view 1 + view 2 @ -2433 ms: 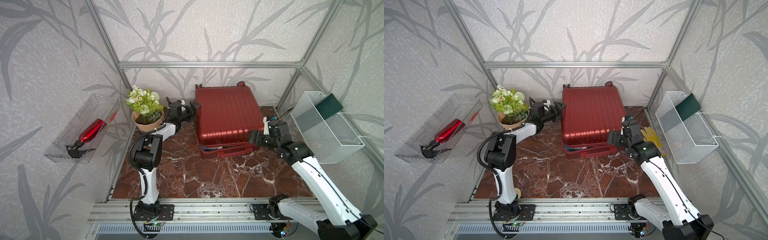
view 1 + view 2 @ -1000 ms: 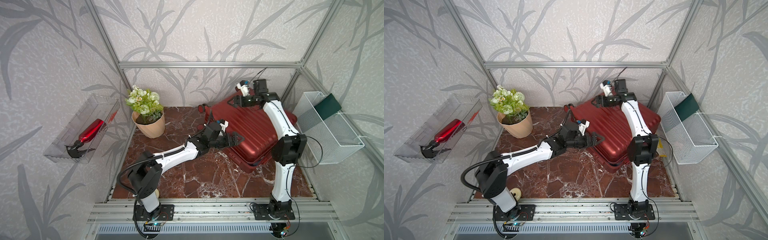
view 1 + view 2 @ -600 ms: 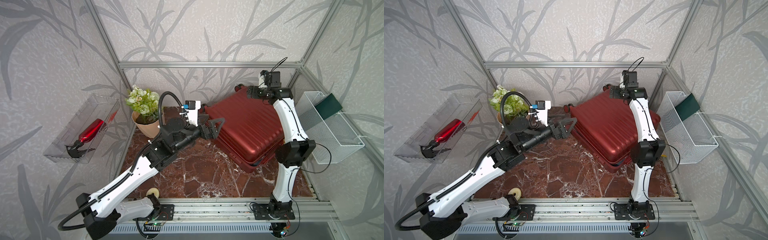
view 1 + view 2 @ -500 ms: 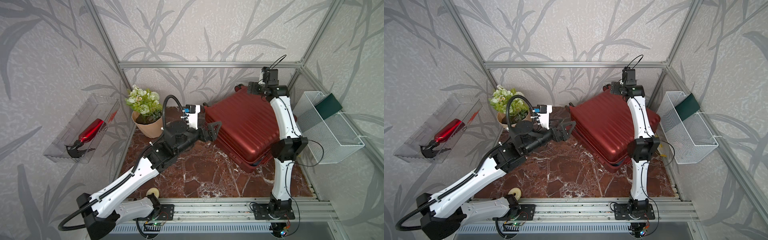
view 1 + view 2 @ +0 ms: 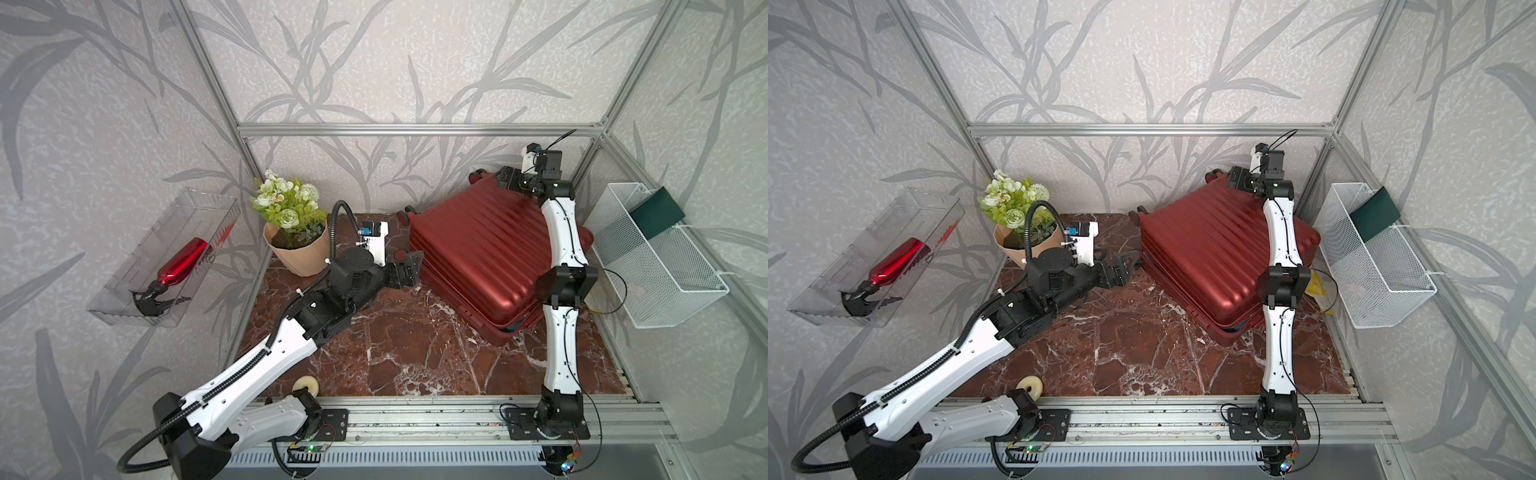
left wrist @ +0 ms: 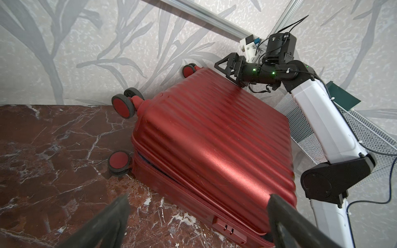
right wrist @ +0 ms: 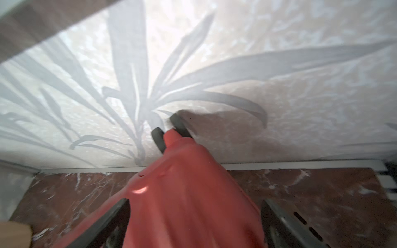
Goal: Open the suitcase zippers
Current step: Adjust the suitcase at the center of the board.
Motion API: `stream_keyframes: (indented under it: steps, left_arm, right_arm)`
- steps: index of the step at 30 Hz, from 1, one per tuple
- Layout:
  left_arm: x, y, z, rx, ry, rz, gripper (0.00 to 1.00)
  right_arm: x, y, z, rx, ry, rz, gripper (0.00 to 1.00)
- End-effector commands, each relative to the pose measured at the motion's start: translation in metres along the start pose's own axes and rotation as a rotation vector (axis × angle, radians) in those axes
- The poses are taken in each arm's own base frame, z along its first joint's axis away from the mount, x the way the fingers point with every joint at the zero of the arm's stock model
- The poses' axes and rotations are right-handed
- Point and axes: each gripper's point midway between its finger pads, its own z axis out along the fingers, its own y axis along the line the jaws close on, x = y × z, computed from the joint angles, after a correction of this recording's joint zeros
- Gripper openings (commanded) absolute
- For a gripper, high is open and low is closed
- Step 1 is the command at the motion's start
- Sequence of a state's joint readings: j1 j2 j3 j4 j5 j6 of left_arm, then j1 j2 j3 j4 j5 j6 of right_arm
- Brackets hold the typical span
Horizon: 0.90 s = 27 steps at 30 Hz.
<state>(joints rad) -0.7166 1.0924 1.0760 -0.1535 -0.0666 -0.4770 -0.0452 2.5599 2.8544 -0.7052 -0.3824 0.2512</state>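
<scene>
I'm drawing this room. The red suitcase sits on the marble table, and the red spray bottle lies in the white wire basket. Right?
Not quite. The red spray bottle lies in the clear wall tray, not the white wire basket; both top views show it. The red suitcase does sit on the marble table.

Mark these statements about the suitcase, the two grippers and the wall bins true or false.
1. The left gripper is shut on the suitcase. False: it is open beside the case and holds nothing.
2. The red spray bottle lies in the clear tray on the wall. True.
3. The flower pot stands on the suitcase. False: it stands on the table, apart from the case.
4. The right gripper is at the suitcase's wheeled end, near a wheel. True.
5. The wire basket is empty. False: a dark green item sits in it.
</scene>
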Motion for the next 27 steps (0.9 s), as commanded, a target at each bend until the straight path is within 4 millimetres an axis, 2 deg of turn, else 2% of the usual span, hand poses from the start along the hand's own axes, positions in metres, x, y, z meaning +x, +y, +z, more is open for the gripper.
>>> stream_keyframes:
  steps: [1,4,7,9,10,13,17,20,23,27]
  left_arm:
    - [-0.004,0.010,0.001,-0.018,-0.026,-0.060,0.99]
    - [-0.002,0.018,0.000,-0.043,-0.022,-0.067,0.99]
    - [-0.004,0.029,0.000,-0.094,-0.039,-0.053,0.99]
    - [-0.007,0.048,0.009,-0.189,-0.049,-0.044,0.99]
    - [-0.010,0.065,0.015,-0.267,-0.044,-0.074,0.99]
    - [-0.017,0.098,0.049,-0.327,-0.055,-0.241,0.99]
    - [-0.034,0.115,0.098,-0.261,-0.115,-0.429,0.99]
    - [-0.042,0.128,0.136,-0.221,-0.099,-0.569,0.99]
    - [-0.044,0.131,0.172,-0.168,-0.047,-0.688,0.99]
    - [-0.050,0.116,0.210,0.029,-0.060,-0.780,0.99]
  right_arm:
    - [0.114,0.036,0.043,-0.240,0.357,0.218,0.95]
    - [0.147,0.055,0.054,-0.293,0.441,0.221,0.94]
    - [0.169,0.071,0.060,-0.275,0.496,0.184,0.93]
    - [0.170,0.074,0.053,-0.193,0.502,0.098,0.90]
    - [0.163,0.078,0.046,-0.152,0.490,0.049,0.90]
    - [0.124,0.090,0.010,-0.043,0.411,-0.040,0.89]
    - [0.060,0.120,-0.061,0.050,0.248,-0.118,0.89]
    - [0.030,0.133,-0.117,0.127,0.135,-0.129,0.90]
    - [0.019,0.145,-0.165,0.130,0.016,-0.114,0.90]
    - [0.030,0.149,-0.213,0.107,-0.063,-0.078,0.90]
